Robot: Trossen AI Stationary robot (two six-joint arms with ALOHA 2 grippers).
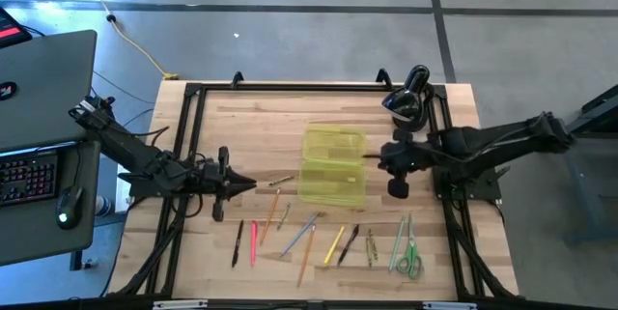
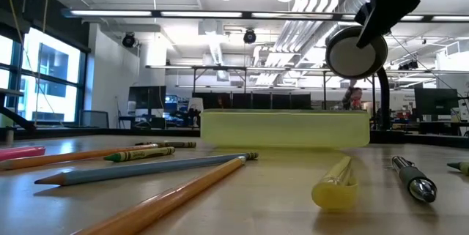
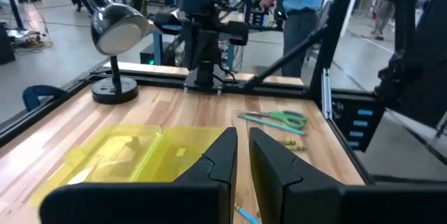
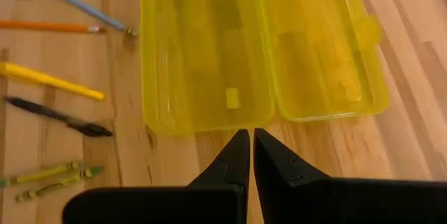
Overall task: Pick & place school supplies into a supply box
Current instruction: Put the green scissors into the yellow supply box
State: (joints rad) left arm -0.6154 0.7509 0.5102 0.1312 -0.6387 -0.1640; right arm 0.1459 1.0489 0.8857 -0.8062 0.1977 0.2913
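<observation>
The supply box (image 1: 333, 167), translucent yellow-green, lies open with both halves flat on the table's middle (image 4: 258, 49). The school supplies lie in a loose row on the near side. They include a pink pen (image 1: 254, 242), a blue pencil (image 1: 299, 236), a yellow pen (image 4: 49, 79) and a black pen (image 4: 59, 117). Green-handled scissors (image 1: 410, 255) lie at the near right. One short crayon (image 1: 280, 183) lies left of the box. My right gripper (image 4: 250, 135) is shut, slanting down above the box's right edge. My left gripper (image 3: 243, 155) hovers level, left of the box, narrowly open and empty.
A black round-headed lamp-like device (image 1: 406, 102) stands at the far right, behind the right arm. Black frame rails (image 1: 193, 136) run along the table's edges. A laptop (image 1: 48, 88) sits off the table to the left. People stand in the room beyond.
</observation>
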